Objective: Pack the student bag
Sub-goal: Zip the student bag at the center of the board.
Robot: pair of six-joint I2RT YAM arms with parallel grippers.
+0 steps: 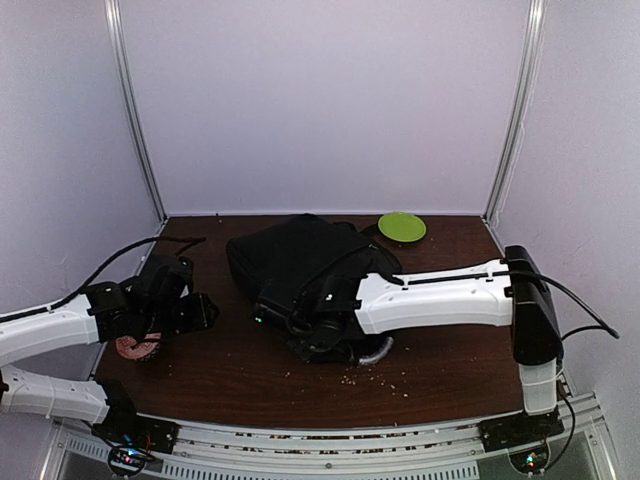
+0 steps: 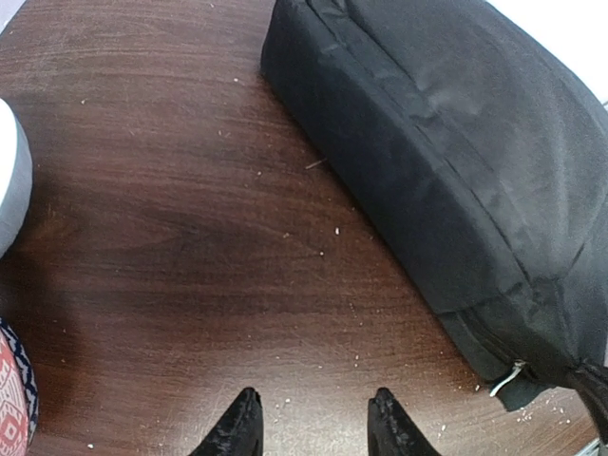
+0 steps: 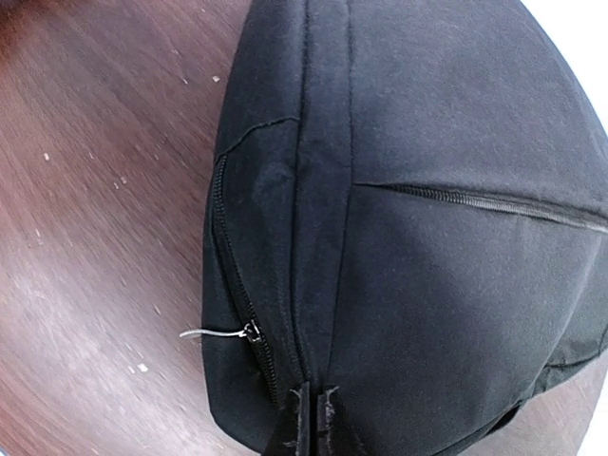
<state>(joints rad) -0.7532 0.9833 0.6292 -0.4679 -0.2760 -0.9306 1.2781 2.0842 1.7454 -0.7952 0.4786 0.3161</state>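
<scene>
The student bag (image 1: 300, 255) is a large black fabric backpack lying flat at the middle back of the table. My right gripper (image 3: 313, 404) is shut with its fingertips pinched on a seam ridge at the bag's near end; a zipper slider with a silver pull (image 3: 249, 331) sits just left of it. In the top view the right gripper (image 1: 290, 315) is at the bag's front edge. My left gripper (image 2: 313, 418) is open and empty, low over bare wood left of the bag (image 2: 456, 152). In the top view it (image 1: 190, 310) is at the table's left.
A green round plate (image 1: 402, 226) lies at the back right, behind the bag. A red and white patterned item (image 1: 137, 347) lies under my left wrist and shows at the left wrist view's lower left corner (image 2: 9, 418). Crumbs dot the dark wooden table (image 1: 430, 340).
</scene>
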